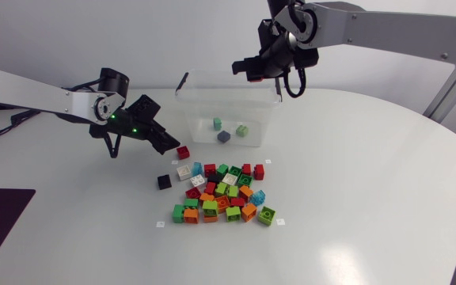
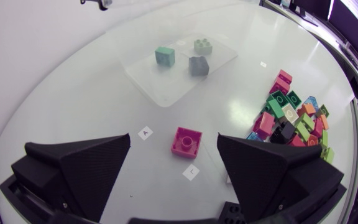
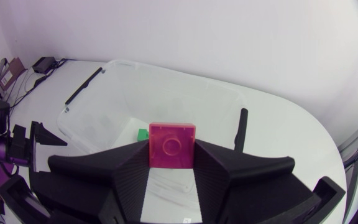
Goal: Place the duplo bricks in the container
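A red square duplo brick (image 3: pixel 173 144) is pinched between the fingers of the right gripper (image 1: pixel 253 70), held in the air over the rear edge of the clear plastic container (image 1: pixel 190 119). Inside the container lie three bricks: a teal brick (image 1: pixel 218 123), a pale green brick (image 1: pixel 242 131) and a grey-blue brick (image 1: pixel 224 136). Just in front of the container's left corner, a second red brick (image 1: pixel 183 152) sits on the white table (image 1: pixel 370 206) between the spread fingers of the left gripper (image 1: pixel 165 144), touched by neither. Farther in front of the container lies a heap of mixed-coloured bricks (image 1: pixel 226 194). A single black brick (image 1: pixel 164 181) lies in front of the container's left side, apart from the heap.
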`<state>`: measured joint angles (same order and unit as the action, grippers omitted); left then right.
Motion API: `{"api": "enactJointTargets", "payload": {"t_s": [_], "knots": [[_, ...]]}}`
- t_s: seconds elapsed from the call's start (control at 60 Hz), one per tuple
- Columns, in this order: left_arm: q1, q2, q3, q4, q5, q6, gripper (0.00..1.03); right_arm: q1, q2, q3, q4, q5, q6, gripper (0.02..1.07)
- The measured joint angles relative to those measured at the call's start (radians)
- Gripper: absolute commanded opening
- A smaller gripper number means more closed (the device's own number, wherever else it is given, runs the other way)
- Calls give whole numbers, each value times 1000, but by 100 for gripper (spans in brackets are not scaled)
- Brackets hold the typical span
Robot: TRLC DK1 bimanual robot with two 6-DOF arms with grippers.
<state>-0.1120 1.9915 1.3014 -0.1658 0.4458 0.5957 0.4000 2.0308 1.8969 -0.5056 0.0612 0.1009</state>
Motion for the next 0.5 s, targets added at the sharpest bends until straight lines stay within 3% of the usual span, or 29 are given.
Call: {"api": "enactJointTargets", "payload": {"t_s": [0.1,0.183,0.233,0.5], "knots": [[0,27,10,0,6,18,98,3,49,70,-18,2,0,62],[0,54,24,-1,15,35,98,5,87,118,-32,7,0,87],[0,71,37,-16,18,52,98,5,110,149,-51,8,0,96],[-8,138,132,-138,26,162,98,11,109,143,-79,14,0,100]]}}
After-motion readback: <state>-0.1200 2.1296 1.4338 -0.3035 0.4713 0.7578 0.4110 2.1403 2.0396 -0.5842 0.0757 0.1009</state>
